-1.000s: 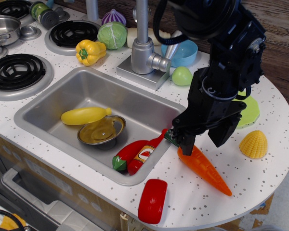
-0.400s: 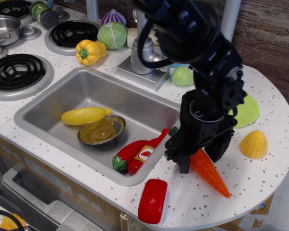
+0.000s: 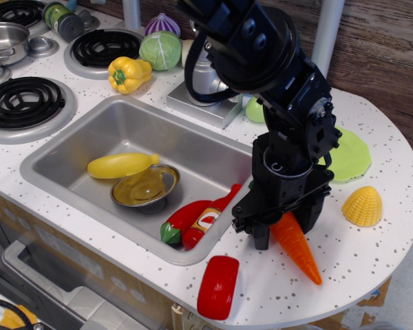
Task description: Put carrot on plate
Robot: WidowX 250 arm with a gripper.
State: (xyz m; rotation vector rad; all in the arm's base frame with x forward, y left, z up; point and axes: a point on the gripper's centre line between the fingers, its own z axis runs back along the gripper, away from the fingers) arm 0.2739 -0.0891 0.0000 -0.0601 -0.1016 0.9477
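Note:
The orange carrot [image 3: 299, 249] lies on the white counter at the front right, tip pointing to the front right; its green stem end is hidden under the gripper. My black gripper [image 3: 283, 230] stands over the carrot's thick end, one finger [image 3: 261, 236] on its left and the other on its right. Whether the fingers touch or press the carrot I cannot tell. The lime-green plate [image 3: 351, 156] lies flat on the counter behind and to the right of the gripper, partly hidden by the arm.
A sink [image 3: 69, 148] to the left holds a yellow squash [image 3: 122, 165], a metal dish [image 3: 145, 186], a red chili [image 3: 181, 220] and a ketchup bottle [image 3: 210, 214]. A red piece [image 3: 218, 287] lies at the front edge. A yellow shell-shaped toy [image 3: 363, 205] sits right.
The arm has swung lower and to the left, the gripper has come down around the carrot's thick end. The carrot has turned a little steeper, and more of the plate shows.

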